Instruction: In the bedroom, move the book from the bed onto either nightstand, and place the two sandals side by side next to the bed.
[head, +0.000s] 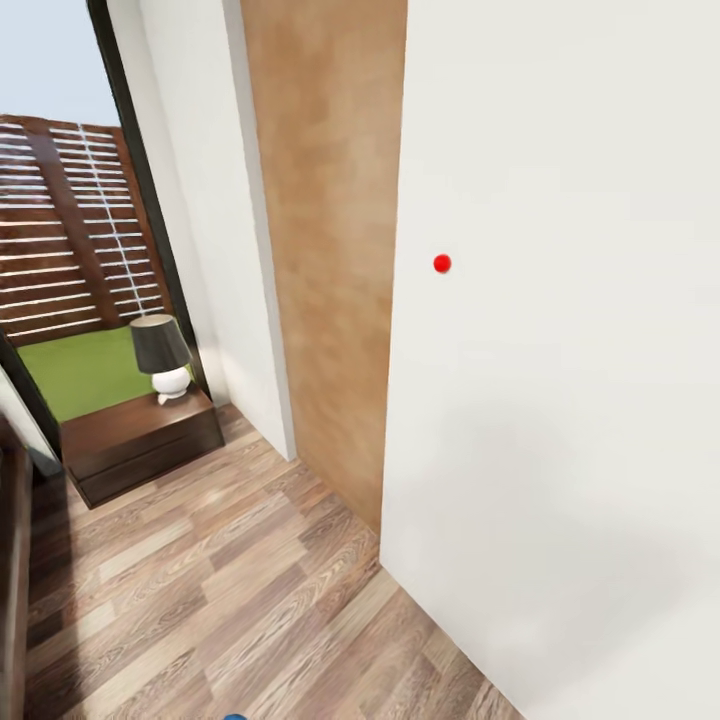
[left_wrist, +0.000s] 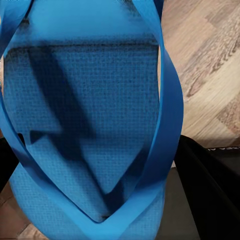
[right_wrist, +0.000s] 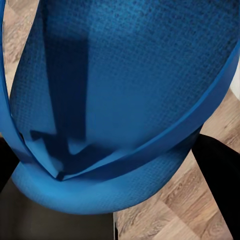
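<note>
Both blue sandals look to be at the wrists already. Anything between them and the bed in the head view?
Only the bed's edge is visible at far left, so its route can't be judged. A white wall with a light wooden door stands close ahead. Brown wood-plank floor runs left to a dark-brown wooden nightstand bearing a dark-shaded white lamp. Bright blue flip-flop sandals appear by both wrists.

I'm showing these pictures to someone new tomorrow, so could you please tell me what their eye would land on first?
Each wrist view is dominated by a bright blue sandal seen very close up over wood-plank floor. In the head view a white wall with a small red dot looms at right. Farther off at left stands a dark nightstand with a black-shaded lamp.
</note>
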